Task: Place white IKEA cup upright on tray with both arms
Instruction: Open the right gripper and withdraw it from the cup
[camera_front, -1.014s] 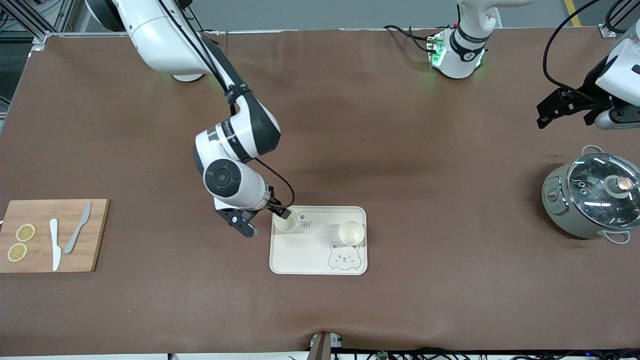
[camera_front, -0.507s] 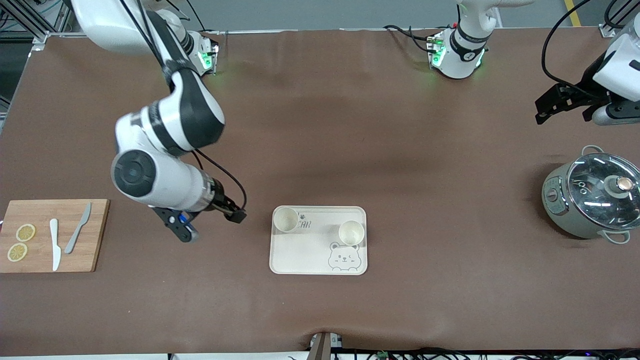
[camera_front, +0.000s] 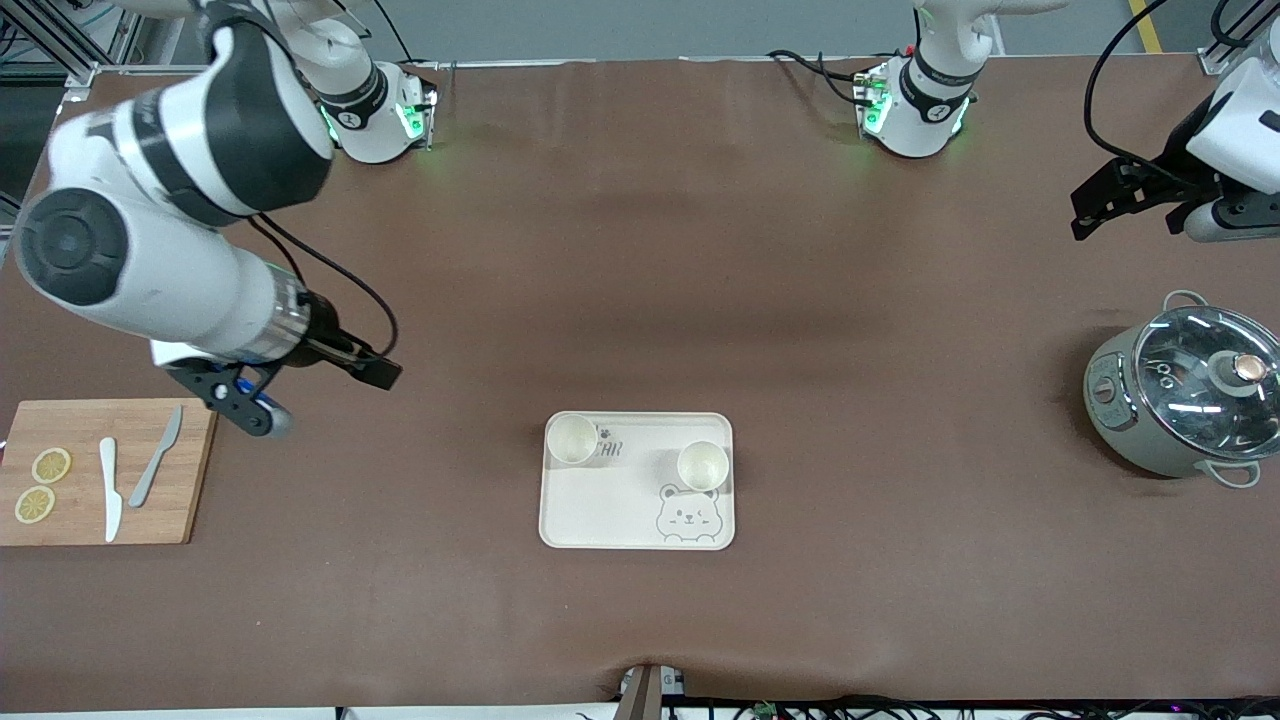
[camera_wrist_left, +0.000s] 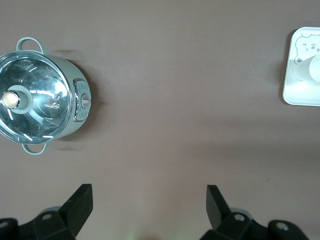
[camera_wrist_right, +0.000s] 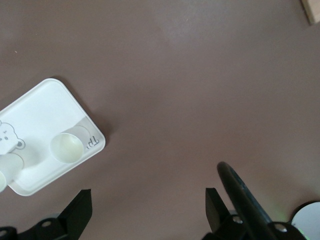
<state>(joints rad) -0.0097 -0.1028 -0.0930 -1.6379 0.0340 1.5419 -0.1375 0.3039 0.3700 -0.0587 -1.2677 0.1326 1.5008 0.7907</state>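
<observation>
Cups stand upright on the tray, along its edge farthest from the camera. Likely light, rigid, smooth; best pinched across the rim. Right gripper over bare table, left gripper above the pot: both spread, empty.

The left arm runs off the right edge of the front view, so only part of it shows. The right arm is cut by the upper left corner. The first letters on the tray hide under a cup. In the left wrist view the tray is cut by the right edge, and only the tips of the left end effector show at the bottom. In the right wrist view the second cup is cut by the left edge.
</observation>
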